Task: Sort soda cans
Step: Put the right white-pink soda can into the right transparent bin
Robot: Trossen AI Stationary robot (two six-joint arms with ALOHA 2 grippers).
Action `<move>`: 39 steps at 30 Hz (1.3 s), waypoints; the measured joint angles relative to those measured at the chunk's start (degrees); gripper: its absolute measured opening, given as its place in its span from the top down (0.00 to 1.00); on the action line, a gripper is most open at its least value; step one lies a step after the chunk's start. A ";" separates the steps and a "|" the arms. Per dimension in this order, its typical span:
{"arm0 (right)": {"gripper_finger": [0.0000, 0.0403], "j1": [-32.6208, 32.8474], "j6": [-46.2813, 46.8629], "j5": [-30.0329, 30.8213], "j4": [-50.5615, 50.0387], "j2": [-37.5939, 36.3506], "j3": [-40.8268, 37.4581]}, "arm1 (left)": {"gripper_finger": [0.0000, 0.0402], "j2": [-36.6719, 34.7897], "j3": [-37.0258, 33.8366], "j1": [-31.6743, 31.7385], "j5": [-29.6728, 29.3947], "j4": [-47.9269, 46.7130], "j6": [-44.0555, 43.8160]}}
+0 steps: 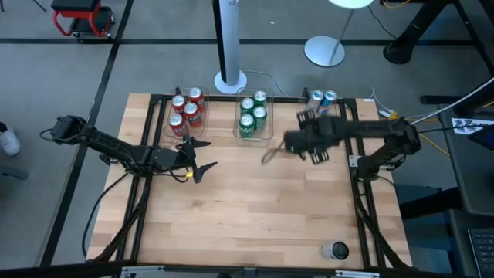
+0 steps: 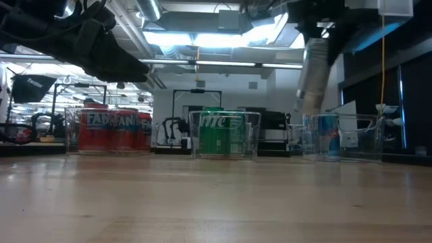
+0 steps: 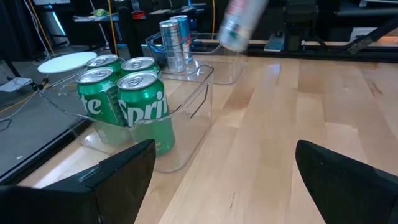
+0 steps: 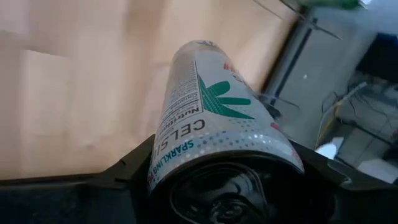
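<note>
Right gripper (image 1: 287, 149) is clamped on a silver can (image 4: 211, 118) with green leaf print, lifted off the table (image 1: 255, 216) and blurred in the high view, roughly mid-table just right of the middle bin (image 1: 268, 108). In the low view that can (image 2: 312, 74) hangs tilted above the tabletop, near the right bin (image 2: 337, 138).

Left gripper (image 1: 193, 157) is raised at the left, just in front of the left bin (image 1: 168, 116), fingers (image 3: 118, 180) spread wide, holding nothing.

Four red cans (image 1: 186, 110) stand in the far left bin, four green cans (image 1: 252, 112) in the far middle bin, two blue/silver cans (image 1: 322, 98) in the far right bin. One dark can (image 1: 336, 250) stands alone at the near right edge of the table, well apart from the rest.
</note>
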 joint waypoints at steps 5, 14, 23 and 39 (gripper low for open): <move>0.38 -9.98 -8.00 1.16 0.02 0.00 5.05 | 0.07 0.00 0.00 0.01 0.00 -0.01 0.00; 0.38 -25.14 -18.24 -2.31 0.21 0.22 6.06 | 0.07 0.00 0.00 0.00 -0.01 -0.03 0.00; 0.38 -35.41 -25.41 -10.53 8.74 0.35 -2.31 | 0.07 0.00 0.00 0.01 -0.01 -0.05 0.01; 0.38 -46.54 -32.99 -17.43 22.14 0.37 -11.78 | 0.07 -0.02 -0.04 0.06 -0.02 4.47 8.23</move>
